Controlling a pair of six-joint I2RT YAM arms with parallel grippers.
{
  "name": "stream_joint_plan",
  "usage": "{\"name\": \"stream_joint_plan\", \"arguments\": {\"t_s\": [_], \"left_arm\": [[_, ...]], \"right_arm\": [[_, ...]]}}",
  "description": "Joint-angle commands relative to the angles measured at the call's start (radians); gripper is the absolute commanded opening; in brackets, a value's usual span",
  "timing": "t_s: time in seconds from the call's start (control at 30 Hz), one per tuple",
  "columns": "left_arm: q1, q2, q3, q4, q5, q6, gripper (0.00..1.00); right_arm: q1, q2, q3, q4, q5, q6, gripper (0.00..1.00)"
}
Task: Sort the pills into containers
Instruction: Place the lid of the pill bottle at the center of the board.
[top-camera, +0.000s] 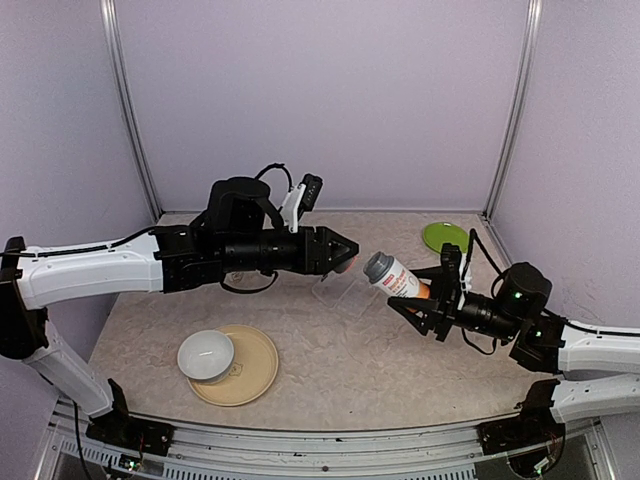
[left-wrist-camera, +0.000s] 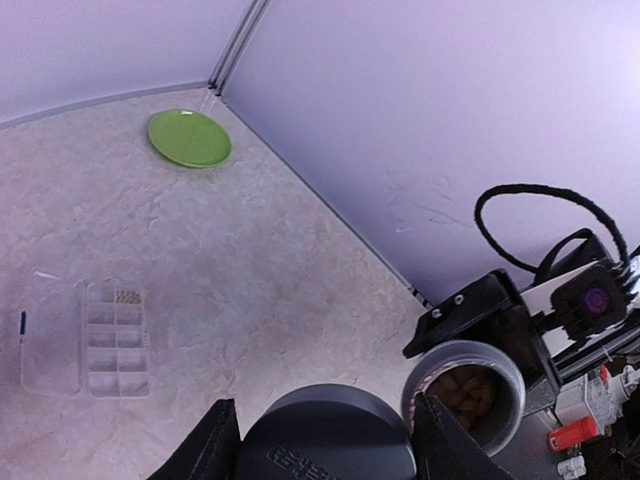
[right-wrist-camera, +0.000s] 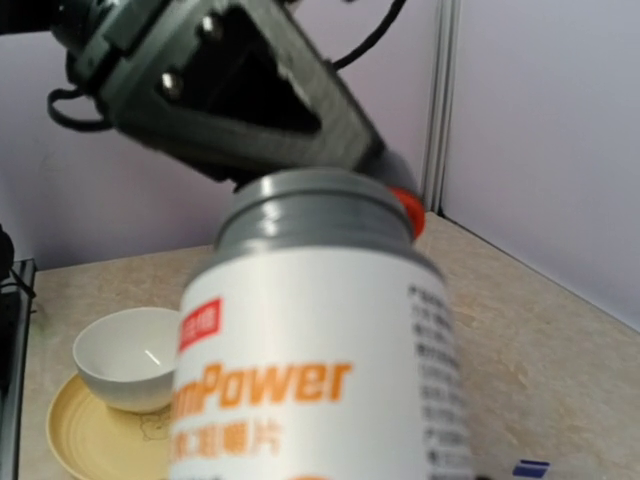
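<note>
Holding pills (left-wrist-camera: 465, 392) inside uncapped bottle (top-camera: 392, 275), clamped in right hand (top-camera: 432, 294) at 3 o'clock on desk (top-camera: 340, 375). Pinching cap (left-wrist-camera: 325, 445) in left hand (top-camera: 348, 256). Pouring step, seemingly: next, tip gently over pill box (left-wrist-camera: 115, 340) toward 9 o'clock.

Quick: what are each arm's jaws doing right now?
Left gripper: closed on the grey cap.
Right gripper: closed on the open pill bottle.

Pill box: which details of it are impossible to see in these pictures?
Top external: pill box is clear and faint, so its dividers cannot be traced.
Left wrist: what lies in its compartments is too small to tell.
Right wrist: the blurred bottle covers nearly all of it.
</note>
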Motion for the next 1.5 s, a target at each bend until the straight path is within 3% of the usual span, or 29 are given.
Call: {"name": "stream_joint_plan", "arguments": {"t_s": [0.0, 0.17, 0.57, 0.97, 1.47], "left_arm": [[0.013, -0.024, 0.022, -0.109, -0.147, 0.052, 0.45], [0.049, -0.014, -0.024, -0.171, -0.3, 0.109, 0.45], [0.193, 0.087, -0.129, -0.155, -0.38, 0.17, 0.45], [0.269, 0.245, -0.149, -0.104, -0.392, 0.206, 0.45], [0.32, 0.292, -0.164, -0.078, -0.384, 0.21, 0.45]], "right_arm": [[-0.004, -0.028, -0.01, 0.036, 0.022, -0.012, 0.06], [-0.005, -0.05, -0.017, 0.03, 0.027, -0.009, 0.07], [-0.005, -0.082, -0.022, 0.0, 0.035, -0.006, 0.07], [-0.004, -0.096, -0.024, -0.015, 0.03, -0.002, 0.07], [-0.004, -0.106, -0.007, -0.05, 0.033, -0.015, 0.07]]}}
